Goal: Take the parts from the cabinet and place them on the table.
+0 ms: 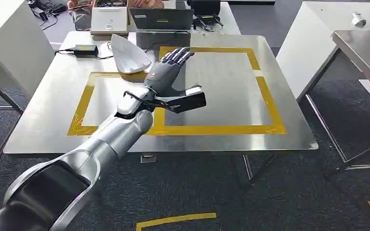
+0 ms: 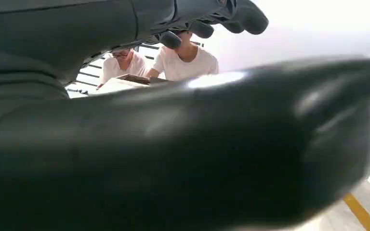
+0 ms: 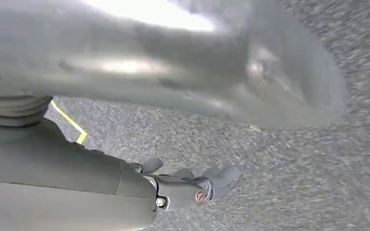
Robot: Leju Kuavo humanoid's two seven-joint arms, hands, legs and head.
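A white curved shell part [image 1: 130, 54] lies on the steel table [image 1: 53, 125], at the far left corner of the yellow tape frame [image 1: 265, 96]. My left hand [image 1: 166, 72] reaches over the table just right of the part, fingers stretched forward, thumb spread out to the side, holding nothing. In the left wrist view the thumb [image 2: 173, 154] is dark and blurred, with the fingertips [image 2: 241, 14] beyond it. My right hand [image 3: 188, 187] hangs over grey carpet; its thumb [image 3: 197, 72] stands apart from the fingers, with nothing between them.
A black power adapter [image 1: 84, 49], a white box [image 1: 108, 20] and a laptop [image 1: 161, 18] sit at the table's far edge. Two people in white shirts [image 2: 183, 60] sit behind it. A second steel table [image 1: 361, 48] stands right, a white cabinet [image 1: 9, 43] left.
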